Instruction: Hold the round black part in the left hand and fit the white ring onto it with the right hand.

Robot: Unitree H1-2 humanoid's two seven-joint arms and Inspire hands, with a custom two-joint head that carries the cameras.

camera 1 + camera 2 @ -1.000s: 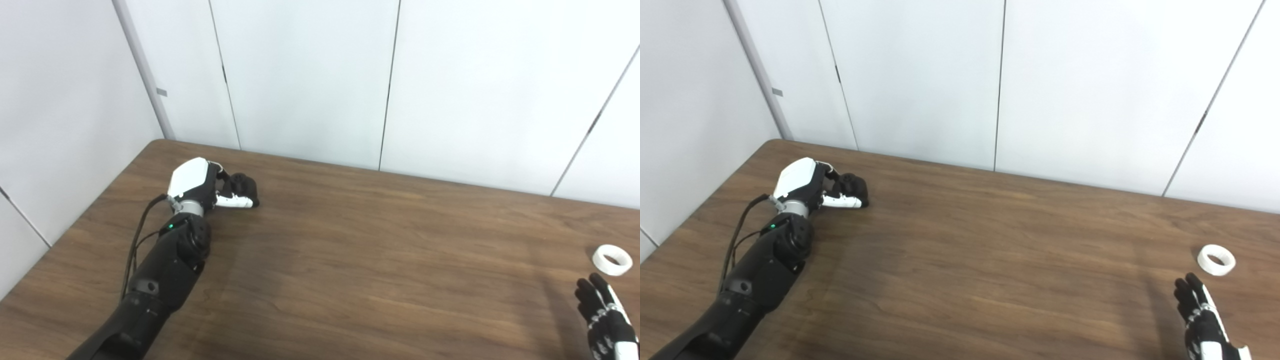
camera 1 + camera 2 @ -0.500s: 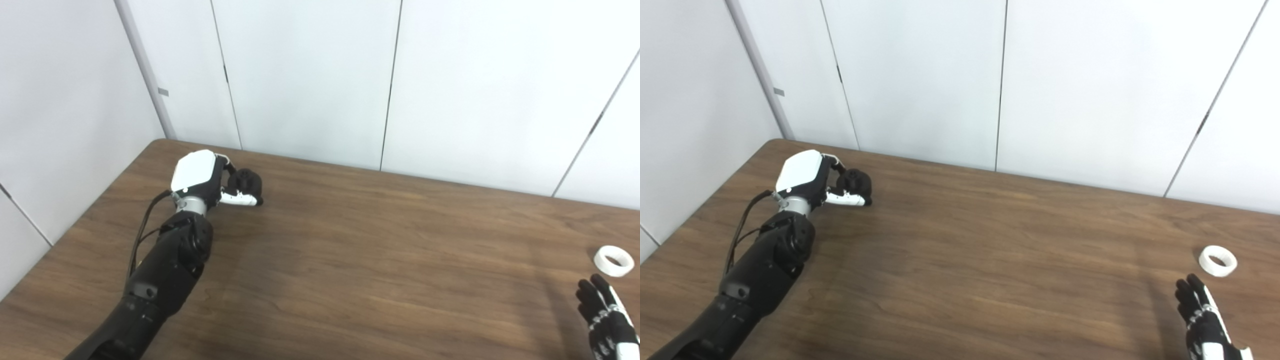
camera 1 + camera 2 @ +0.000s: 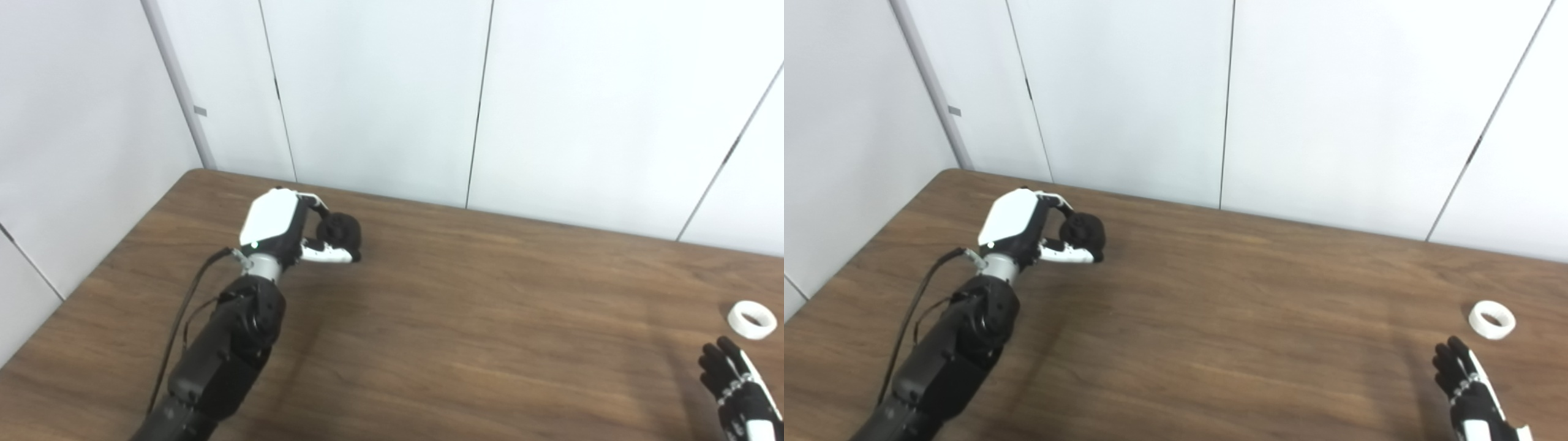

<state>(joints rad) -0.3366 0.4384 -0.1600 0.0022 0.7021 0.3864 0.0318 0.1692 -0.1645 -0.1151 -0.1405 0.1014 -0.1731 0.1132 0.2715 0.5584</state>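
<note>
The two views show the same scene; the right eye view takes in a little more of the right hand (image 3: 1473, 395) at the near right corner, where the left eye view crops it at the edge. That hand holds nothing, its fingers extended and slightly spread, just near of the white ring (image 3: 1491, 319), which lies flat on the table (image 3: 490, 318) near its right edge, apart from the fingertips. Far to the left, the left hand (image 3: 288, 229) is closed around the round black part (image 3: 340, 231), thumb below and fingers curled over it; whether it is lifted off the wood I cannot tell. A black cable (image 3: 184, 312) runs along the left forearm. Between the hands the brown tabletop lies open. White wall panels (image 3: 380, 92) stand directly behind the far edge and along the left side.
</note>
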